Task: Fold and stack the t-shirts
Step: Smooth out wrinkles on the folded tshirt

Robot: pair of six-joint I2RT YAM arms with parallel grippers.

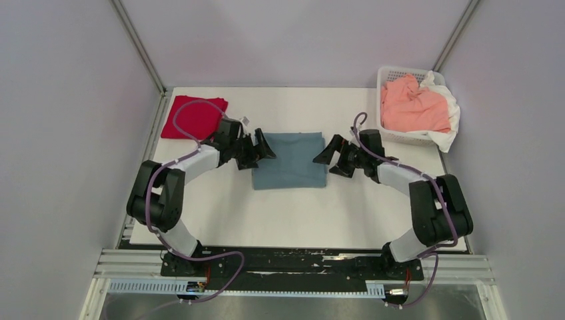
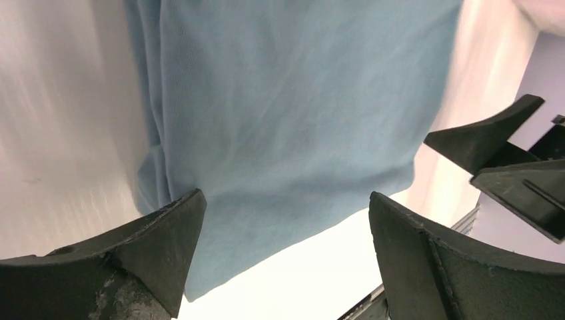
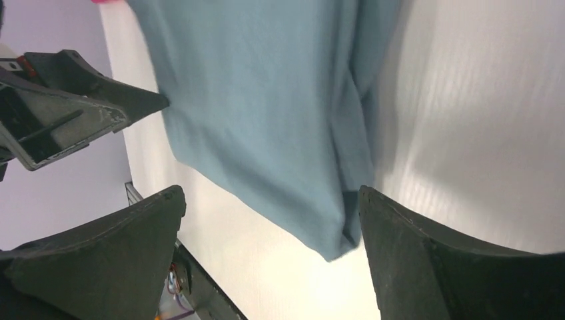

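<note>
A dusty teal-blue t-shirt (image 1: 290, 160) lies folded into a rectangle at the table's middle. My left gripper (image 1: 260, 152) is open and empty at its left edge. My right gripper (image 1: 330, 159) is open and empty at its right edge. In the left wrist view the teal shirt (image 2: 286, 100) lies just past my open gripper (image 2: 286, 220). In the right wrist view the shirt's (image 3: 266, 100) near corner lies between my gripper's (image 3: 270, 213) spread fingers. A red t-shirt (image 1: 193, 117) lies folded at the back left. A salmon-pink t-shirt (image 1: 413, 103) is bunched in the basket.
The white perforated basket (image 1: 393, 72) stands at the back right corner, with a white cloth (image 1: 450, 110) hanging over its right side. The white table mat (image 1: 293, 213) ends near the arm bases. Grey walls close in the left, back and right.
</note>
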